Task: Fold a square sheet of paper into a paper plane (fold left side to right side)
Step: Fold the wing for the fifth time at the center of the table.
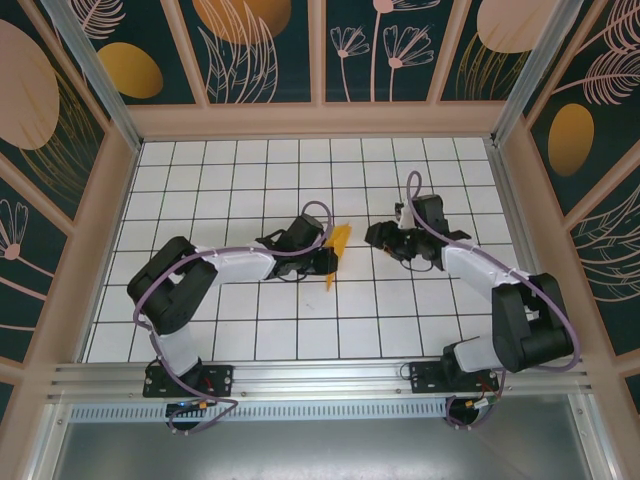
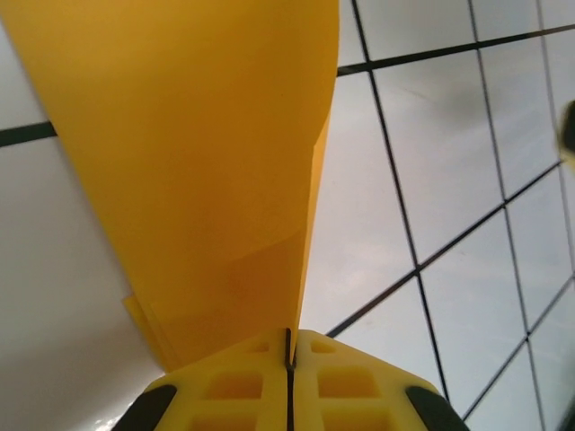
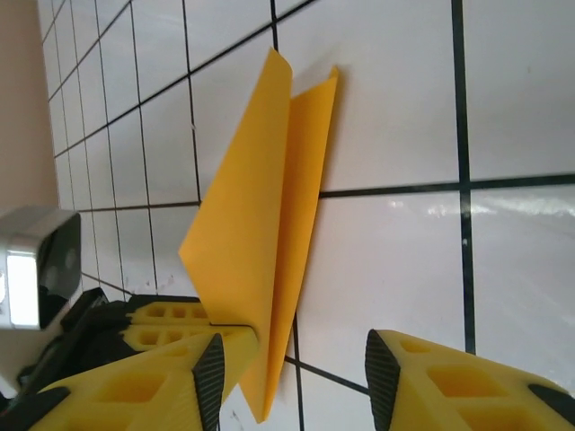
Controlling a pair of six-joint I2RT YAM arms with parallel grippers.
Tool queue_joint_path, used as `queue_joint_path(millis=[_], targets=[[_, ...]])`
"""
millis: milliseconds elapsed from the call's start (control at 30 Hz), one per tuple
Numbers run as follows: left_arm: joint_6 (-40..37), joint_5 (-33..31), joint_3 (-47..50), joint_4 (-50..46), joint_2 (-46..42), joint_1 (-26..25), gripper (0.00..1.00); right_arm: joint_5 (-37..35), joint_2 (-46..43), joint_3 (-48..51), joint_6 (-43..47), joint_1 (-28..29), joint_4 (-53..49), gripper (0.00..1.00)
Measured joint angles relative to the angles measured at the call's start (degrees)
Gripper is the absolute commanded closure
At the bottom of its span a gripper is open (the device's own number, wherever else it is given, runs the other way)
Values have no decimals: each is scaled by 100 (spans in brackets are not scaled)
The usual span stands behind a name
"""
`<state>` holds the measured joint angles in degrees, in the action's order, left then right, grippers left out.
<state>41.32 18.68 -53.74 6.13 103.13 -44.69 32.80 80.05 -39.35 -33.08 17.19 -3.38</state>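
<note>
The left pincer is pressed together on the paper plane, holding it on its edge near the middle of the surface. The right pincer is spread, just beside it. I think the left should grip tight while the right slowly smooths the fold.

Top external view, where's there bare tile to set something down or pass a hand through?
Bare: the far rows of the table between the back wall and both claws, and the near tiles between the two arm bases. Crowded: the middle, where the left claw pinches the paper and the open right claw faces it.
</note>
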Motion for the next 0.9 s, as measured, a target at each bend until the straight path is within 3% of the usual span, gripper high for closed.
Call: queue_joint_path(millis=[167, 300, 433, 900], targets=[[332, 546, 219, 629, 68, 162, 92, 197, 136, 221, -138, 96, 632, 58], [573, 852, 400, 1043, 216, 310, 93, 181, 457, 227, -240, 249, 925, 49], [776, 1062, 525, 1325, 328, 393, 93, -39, 807, 120, -243, 448, 872, 42], [1493, 1504, 990, 2422, 494, 581, 97, -852, 1574, -914, -247, 918, 240, 45]])
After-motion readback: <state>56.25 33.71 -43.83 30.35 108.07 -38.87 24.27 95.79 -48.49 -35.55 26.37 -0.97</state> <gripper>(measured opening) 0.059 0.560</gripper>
